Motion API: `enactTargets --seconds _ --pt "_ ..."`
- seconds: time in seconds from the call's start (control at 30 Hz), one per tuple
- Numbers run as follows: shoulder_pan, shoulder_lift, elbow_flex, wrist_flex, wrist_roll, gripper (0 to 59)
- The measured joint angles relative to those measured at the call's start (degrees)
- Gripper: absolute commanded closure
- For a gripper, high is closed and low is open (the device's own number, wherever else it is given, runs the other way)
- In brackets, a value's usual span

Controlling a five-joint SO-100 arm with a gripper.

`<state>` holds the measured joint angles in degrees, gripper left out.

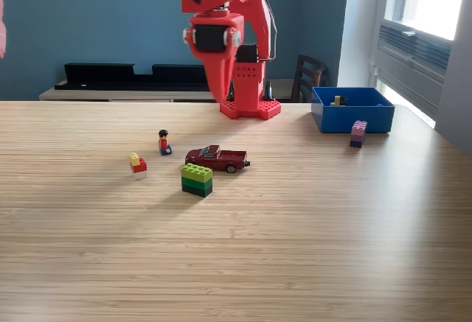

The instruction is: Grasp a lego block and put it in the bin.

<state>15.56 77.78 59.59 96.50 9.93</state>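
Exterior view: red gripper (221, 90) hanging high above the wooden table (295, 248), fingers drawn together to a point, nothing held. Blue bin (352, 118) near the far edge toward the view's right, small pieces inside, purple block (358, 134) a little in front of it. Green lego block (197, 179) mid-table, just beside dark red toy car (217, 158); minifigure (164, 142) and red-yellow block (137, 165) leftward. Broad bare wood in front.

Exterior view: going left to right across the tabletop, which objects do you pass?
Yellow-and-red block stack → minifigure → green block stack → dark red toy car → purple block stack, in front of the blue bin.
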Motion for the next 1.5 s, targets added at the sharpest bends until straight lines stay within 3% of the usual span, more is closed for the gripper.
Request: enactTargets --seconds 0.27,0.53,0.73,0.97,1.37,1.5 --pt "11.78 0.0 7.12 -11.6 6.59 58.4" --pt "14.06 -0.18 13.89 -21.8 3.87 57.9" --pt "16.17 -0.18 16.88 -26.81 1.58 40.1" --pt "16.35 -0.18 20.74 -30.41 0.79 36.4" --pt "16.26 -0.35 21.88 -33.49 0.79 36.1" --pt "14.85 -5.1 20.74 -33.13 0.88 36.2"
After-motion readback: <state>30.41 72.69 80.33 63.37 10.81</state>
